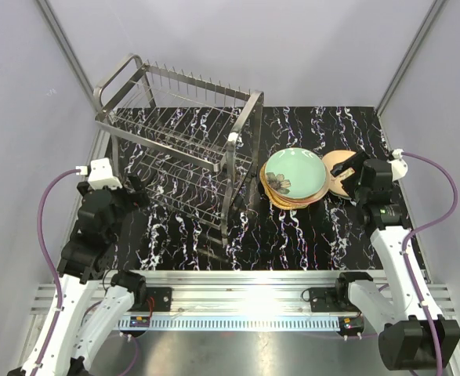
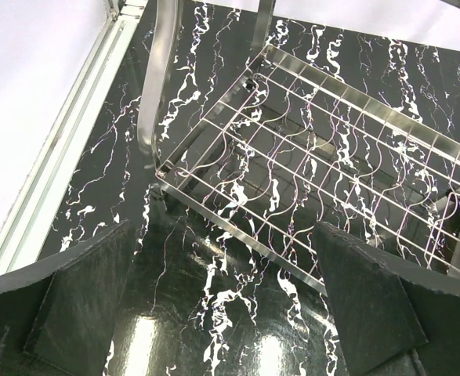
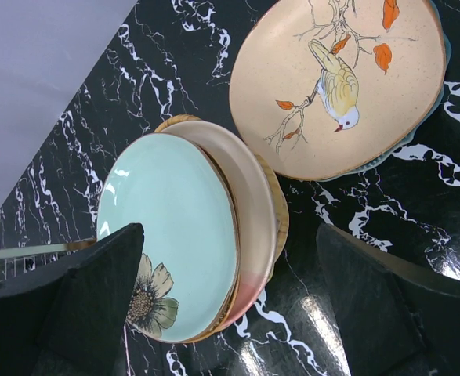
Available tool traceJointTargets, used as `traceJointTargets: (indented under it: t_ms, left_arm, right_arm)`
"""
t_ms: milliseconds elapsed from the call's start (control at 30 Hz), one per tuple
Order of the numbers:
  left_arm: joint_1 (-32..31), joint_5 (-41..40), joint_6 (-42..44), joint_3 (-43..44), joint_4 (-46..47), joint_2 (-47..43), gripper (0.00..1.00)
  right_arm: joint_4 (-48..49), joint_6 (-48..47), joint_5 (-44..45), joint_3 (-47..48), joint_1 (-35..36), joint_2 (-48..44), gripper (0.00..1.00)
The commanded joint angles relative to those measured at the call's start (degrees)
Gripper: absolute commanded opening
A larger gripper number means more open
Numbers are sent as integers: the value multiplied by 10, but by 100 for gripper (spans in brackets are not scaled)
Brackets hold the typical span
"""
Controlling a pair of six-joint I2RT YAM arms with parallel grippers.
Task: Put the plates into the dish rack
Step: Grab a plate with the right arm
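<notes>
The silver two-tier dish rack [image 1: 179,125] stands at the back left and holds no plates; its lower tier fills the left wrist view [image 2: 331,157]. A stack of plates, topped by the mint-green flower plate [image 1: 294,175], lies right of the rack. It also shows in the right wrist view [image 3: 171,235] over a pink-cream plate [image 3: 257,204]. A beige bird plate [image 1: 338,166] lies beside the stack, on a teal one [image 3: 339,78]. My right gripper [image 1: 353,174] is open over the bird plate. My left gripper [image 1: 135,192] is open and empty by the rack's near left corner [image 2: 226,305].
The black marbled mat [image 1: 292,235] covers the table. An aluminium rail [image 1: 237,282] runs along the near edge. Grey walls close the back and sides. The rack's upright leg [image 1: 228,196] stands between the left arm and the stack.
</notes>
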Motion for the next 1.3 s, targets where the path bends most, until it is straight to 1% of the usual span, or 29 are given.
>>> traceJointTargets:
  t_ms: [0, 67, 167, 200, 267, 367, 433, 567, 633, 733, 867, 900, 967, 1000, 1133, 1267]
  left_arm:
    - [0, -14, 5, -1, 28, 7, 99]
    - [-1, -11, 4, 0, 28, 9, 99]
    - [-1, -4, 4, 2, 28, 10, 99]
    - [-1, -3, 3, 2, 27, 10, 99]
    - [0, -2, 2, 3, 26, 6, 99]
    - [0, -3, 1, 2, 25, -4, 99]
    - [0, -3, 1, 2, 26, -6, 99]
    - [0, -1, 1, 3, 25, -5, 99]
    - [0, 2, 0, 3, 25, -4, 99]
    - [0, 9, 0, 3, 25, -3, 99]
    - [0, 14, -1, 4, 23, 0, 99]
    - [0, 15, -1, 3, 24, 0, 99]
    - [0, 15, -1, 4, 22, 0, 99]
    - [0, 14, -1, 3, 22, -1, 99]
    - [0, 19, -2, 3, 22, -6, 99]
    - [0, 19, -2, 3, 23, -1, 99]
  right_arm:
    - [30, 11, -3, -4, -2, -22, 100]
    - [41, 15, -1, -14, -2, -33, 100]
    - [43, -22, 13, -19, -2, -49, 100]
    - [54, -48, 7, -26, -2, -54, 100]
    - [84, -62, -3, -46, -2, -62, 100]
    - [93, -94, -43, -45, -2, -47, 100]
    - [84, -102, -43, -32, -2, -25, 100]
    - [93, -118, -82, -17, -2, 3, 99]
    - [101, -124, -88, -10, -2, 13, 100]
    - [72, -140, -83, 21, -2, 35, 99]
    - [60, -147, -91, 38, -2, 63, 90]
    - [60, -147, -95, 40, -1, 68, 86]
    - [60, -154, -99, 44, -2, 89, 81]
    - [59, -157, -97, 47, -2, 97, 75]
    - [44, -165, -94, 58, -1, 134, 56]
    - [50, -162, -86, 51, -2, 152, 52]
